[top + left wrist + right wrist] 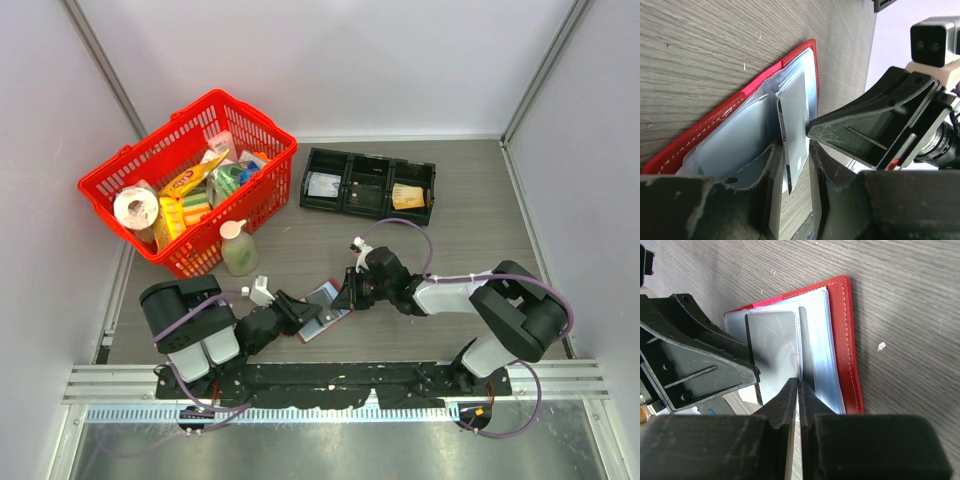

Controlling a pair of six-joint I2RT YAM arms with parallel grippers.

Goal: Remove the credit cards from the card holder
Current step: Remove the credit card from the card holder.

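The red card holder [316,331] lies open on the table between my two arms, its clear sleeves [827,345] facing up. A grey credit card [796,112] lies on the sleeves. My right gripper [799,382] is shut on this card's edge; in the top view it [350,290] is at the holder's right side. My left gripper [793,150] is open, one finger on each side of the card's lower end with a little gap showing. From above it [298,318] sits at the holder's left side.
A red shopping basket [255,115] full of groceries stands at the back left, with a green soap bottle [238,250] in front of it. A black three-compartment tray [368,208] lies at the back centre, holding a tan wad [408,195].
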